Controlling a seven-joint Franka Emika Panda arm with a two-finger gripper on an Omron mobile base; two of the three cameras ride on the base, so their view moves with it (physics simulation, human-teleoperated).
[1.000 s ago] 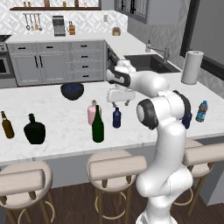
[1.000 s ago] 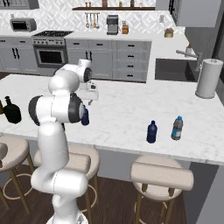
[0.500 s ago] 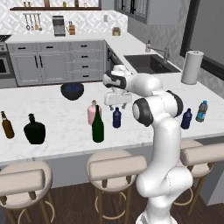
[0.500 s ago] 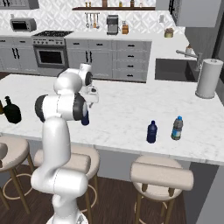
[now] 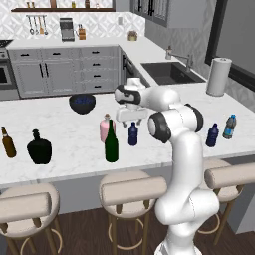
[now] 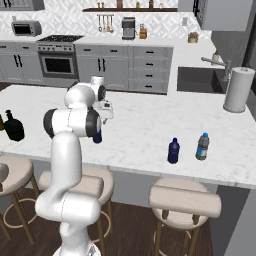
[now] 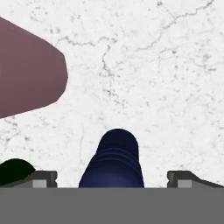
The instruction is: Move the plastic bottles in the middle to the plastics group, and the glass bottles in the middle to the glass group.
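White marble counter [image 5: 74, 134] carries everything we see. Our gripper [image 5: 132, 121] hangs directly above the small dark blue bottle [image 5: 133, 134] in the middle, and in the hand view that bottle's cap [image 7: 117, 146] sits between our two finger tips [image 7: 43, 178], which stand wide apart and touch nothing. Just left of the blue bottle stand the squat pink bottle [image 5: 105, 128] and, nearer the counter's front edge, the tall dark green wine bottle [image 5: 111, 142].

At the far left we see the glass group: the slim brown bottle [image 5: 7, 142] and the round black bottle [image 5: 39, 148]. Well off to the right stands the plastics group, another dark blue bottle [image 5: 212, 135] beside the clear bottle with blue cap [image 5: 229, 126]. Behind the middle bottles sits a dark bowl [image 5: 82, 103], and a paper towel roll [image 5: 219, 76] stands near the sink [image 5: 169, 72].
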